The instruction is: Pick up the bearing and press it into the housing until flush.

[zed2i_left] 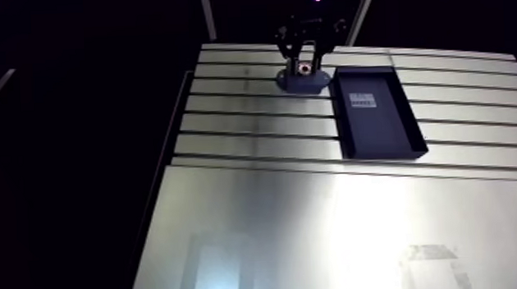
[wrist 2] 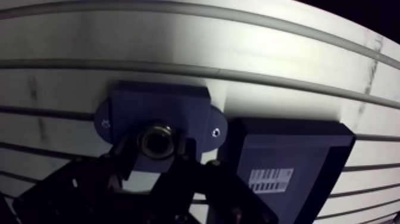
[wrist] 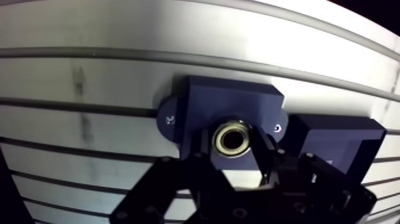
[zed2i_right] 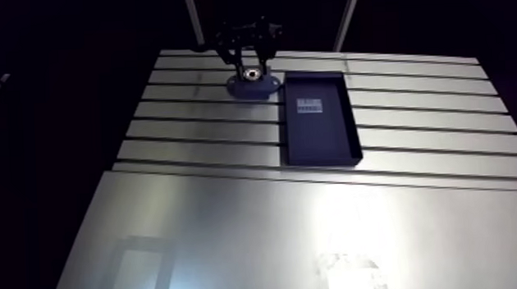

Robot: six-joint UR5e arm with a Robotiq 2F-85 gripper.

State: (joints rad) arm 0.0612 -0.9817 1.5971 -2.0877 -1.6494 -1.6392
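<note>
A dark blue housing (wrist: 229, 101) with two mounting ears lies flat on the slotted table (zed2i_left: 253, 138). The metal ring bearing (wrist: 233, 140) is at the housing's bore, seen end-on; how deep it sits I cannot tell. My gripper (wrist: 233, 156) stands right over it, one dark finger (wrist: 201, 156) pressed on each side of the ring, shut on the bearing. In the arm view the gripper (zed2i_right: 249, 52) hangs at the table's far end above the housing (zed2i_right: 254, 87).
A shallow dark tray (zed2i_right: 287, 120) with a small white label (wrist 2: 271, 179) lies just beside the housing, on the gripper's right. A smooth reflective plate (zed2i_left: 331, 234) covers the near half of the table. The table's left edge drops into darkness.
</note>
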